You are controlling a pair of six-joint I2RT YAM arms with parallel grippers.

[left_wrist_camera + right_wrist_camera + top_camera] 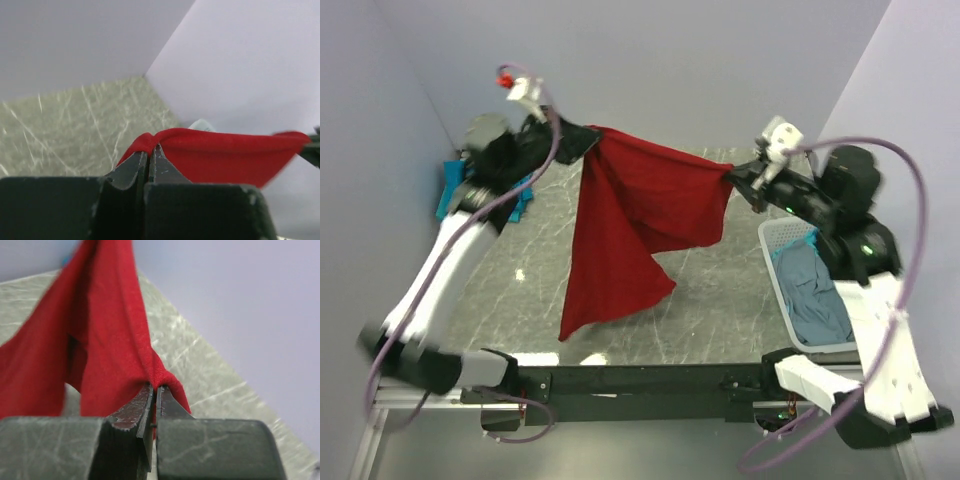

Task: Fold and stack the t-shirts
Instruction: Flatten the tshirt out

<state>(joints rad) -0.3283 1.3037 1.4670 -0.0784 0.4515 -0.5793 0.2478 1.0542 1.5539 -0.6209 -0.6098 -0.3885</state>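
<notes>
A bright red t-shirt [630, 220] hangs stretched in the air between both arms, its lower part draping down to a point near the table's front. My left gripper [588, 138] is shut on its left top corner; in the left wrist view the red t-shirt [225, 157] bunches over the gripper [149, 148]. My right gripper [732, 173] is shut on the opposite corner; in the right wrist view the red t-shirt [100, 340] folds over the gripper [156, 388]. A teal t-shirt [450, 185] lies at the far left, mostly hidden by the left arm. A grey-blue t-shirt [812, 290] lies in the basket.
A white lattice basket [772, 235] stands at the right edge of the marbled table [710, 290]. Grey walls close in at the back and both sides. Purple cables loop off each arm.
</notes>
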